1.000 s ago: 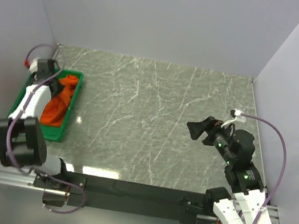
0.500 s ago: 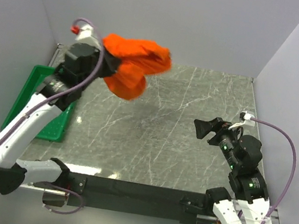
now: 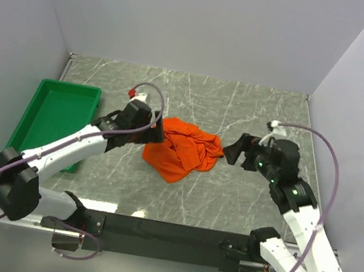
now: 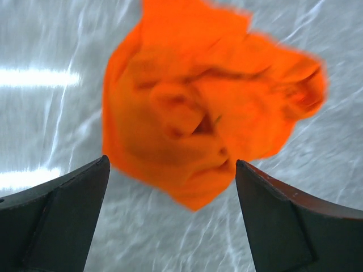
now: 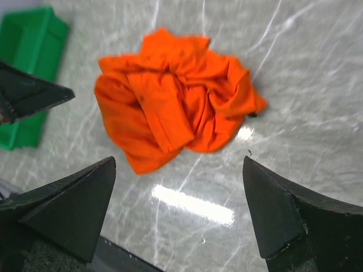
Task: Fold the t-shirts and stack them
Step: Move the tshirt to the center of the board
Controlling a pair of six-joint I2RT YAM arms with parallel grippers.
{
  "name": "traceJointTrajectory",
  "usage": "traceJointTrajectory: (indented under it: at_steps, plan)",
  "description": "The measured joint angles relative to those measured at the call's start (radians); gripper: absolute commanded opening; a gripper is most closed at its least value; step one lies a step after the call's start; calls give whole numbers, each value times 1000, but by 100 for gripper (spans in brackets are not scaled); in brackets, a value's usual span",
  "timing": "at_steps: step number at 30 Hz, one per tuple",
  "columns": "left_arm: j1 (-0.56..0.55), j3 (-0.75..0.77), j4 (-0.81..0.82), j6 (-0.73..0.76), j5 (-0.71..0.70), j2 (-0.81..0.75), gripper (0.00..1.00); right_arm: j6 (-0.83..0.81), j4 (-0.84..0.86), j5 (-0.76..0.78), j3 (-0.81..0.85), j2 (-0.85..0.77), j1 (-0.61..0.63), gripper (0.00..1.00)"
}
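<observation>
- Now, far left, the green bin (image 3: pixel 55 114) is no longer holding the orange cloth. A second ago the cloth was lying in it, with the left arm reaching in.
- Left gripper (image 3: pixel 157 130) is hovering just left of the heap, jaws standing wide apart and gripping nothing. Half a second back it was swinging the shirt through the air, so it has just let go.
- T-shirt (image 3: pixel 183 152) is now lying around the middle of the marble table (image 3: pixel 264 108), between both grippers. It is sitting as a crumpled lump, not spread out, with no fold started.
- Right gripper (image 3: pixel 233 149) is waiting just right of the shirt, jaws spread wide and empty. The cloth has come in closer to it.
- Judging by this, the fetch step is looking done and flattening is coming next. Both arms are likely needing hem or shoulder edges, which the bunching is hiding.
</observation>
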Motion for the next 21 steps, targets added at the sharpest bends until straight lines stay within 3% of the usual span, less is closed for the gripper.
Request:
traceJointTrajectory:
  at_steps: [3, 7, 13, 21]
  plan:
    - [-5, -106, 10, -40, 2, -54, 90, 0, -4, -16, 7, 102, 45, 97]
    - [-43, -232, 60, -106, 13, -100, 88, -15, -5, -11, 27, 270, 157, 78]
    - [-150, -363, 143, -226, 27, -103, 89, -47, 12, 39, 112, 514, 314, 66]
    - [-188, -336, 253, -298, -3, 43, 86, -66, 50, 66, 188, 772, 379, 66]
